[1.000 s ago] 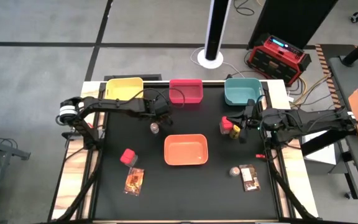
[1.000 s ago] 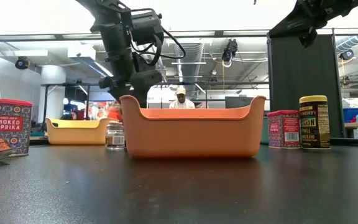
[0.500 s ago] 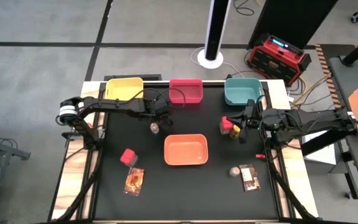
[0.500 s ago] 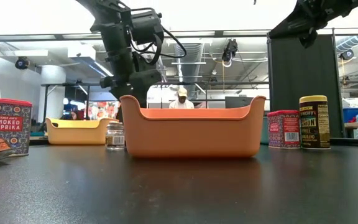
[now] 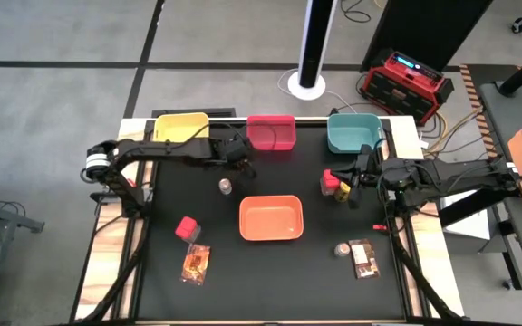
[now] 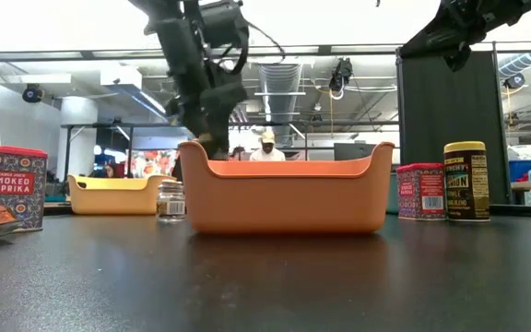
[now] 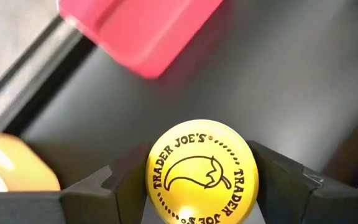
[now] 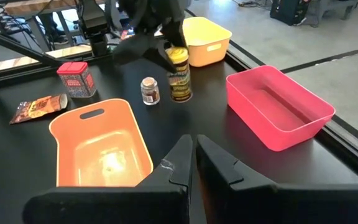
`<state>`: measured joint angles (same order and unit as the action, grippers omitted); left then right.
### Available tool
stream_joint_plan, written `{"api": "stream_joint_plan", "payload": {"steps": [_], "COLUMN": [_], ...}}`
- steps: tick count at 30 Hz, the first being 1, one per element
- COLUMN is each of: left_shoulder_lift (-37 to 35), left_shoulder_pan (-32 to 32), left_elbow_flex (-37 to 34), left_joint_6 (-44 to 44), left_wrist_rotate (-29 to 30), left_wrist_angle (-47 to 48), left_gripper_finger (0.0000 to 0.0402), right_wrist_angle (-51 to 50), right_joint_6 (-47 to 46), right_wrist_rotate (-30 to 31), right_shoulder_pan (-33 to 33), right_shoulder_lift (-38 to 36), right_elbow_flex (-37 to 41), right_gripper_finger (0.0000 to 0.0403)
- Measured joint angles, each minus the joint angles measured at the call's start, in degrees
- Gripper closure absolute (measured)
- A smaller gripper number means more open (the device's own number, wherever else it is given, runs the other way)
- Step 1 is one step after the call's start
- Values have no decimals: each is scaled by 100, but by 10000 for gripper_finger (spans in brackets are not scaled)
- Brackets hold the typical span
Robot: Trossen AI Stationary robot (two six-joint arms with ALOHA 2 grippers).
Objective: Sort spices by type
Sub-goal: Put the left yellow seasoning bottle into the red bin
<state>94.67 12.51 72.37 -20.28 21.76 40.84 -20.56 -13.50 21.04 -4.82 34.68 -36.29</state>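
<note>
My left gripper (image 5: 239, 150) hangs just in front of the red tray (image 5: 271, 133), shut on a yellow-lidded dark jar (image 8: 179, 78). A clear shaker (image 5: 226, 186) stands on the mat near it. My right gripper (image 5: 352, 181) is shut and waits beside a red tub (image 5: 328, 184) and the second yellow-lidded jar (image 5: 343, 190). Another red tub (image 5: 186, 226) and a printed packet (image 5: 195, 263) sit near the left front. A second shaker (image 5: 342, 248) and packet (image 5: 363, 258) lie near the right front. My left gripper pinches the jar by its round yellow lid (image 7: 201, 168), one finger (image 7: 126, 180) on each side of the rim. The fingers come from above, pointing down. The jar hangs upright below them (image 8: 180, 87); its base looks just off the mat.
Yellow tray (image 5: 181, 128), red tray and teal tray (image 5: 352, 133) line the far edge. The orange tray (image 5: 271, 218) sits mid-table and blocks much of the low view (image 6: 289, 194). A person shows in the room beyond the table.
My left gripper, still shut on the jar, has moved only slightly, staying near the red tray. The clear shaker stays where it stood. My right arm has kept still.
</note>
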Motion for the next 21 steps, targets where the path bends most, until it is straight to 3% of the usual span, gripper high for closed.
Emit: {"api": "stream_joint_plan", "payload": {"steps": [8,13,16,21], "left_shoulder_lift": [-2,96,295,763], "left_shoulder_pan": [311,706,939,1250], "left_elbow_flex": [1063,1668,1909,2341], "left_joint_6": [1281,1846,2082,2398], "left_wrist_rotate": [-224,-724,-1102,-1205], "left_wrist_angle": [18,19,35,177], "left_gripper_finger": [183,183,183,183], "right_wrist_angle": [-14,-17,-19,-22], "right_joint_6": [-2,-2,-2,-4], "right_wrist_rotate": [0,0,2,0], "right_shoulder_pan": [0,0,-2,-1], "right_shoulder_lift": [1,0,2,2], "right_elbow_flex": [0,0,0,0], "right_gripper_finger": [390,390,390,390]}}
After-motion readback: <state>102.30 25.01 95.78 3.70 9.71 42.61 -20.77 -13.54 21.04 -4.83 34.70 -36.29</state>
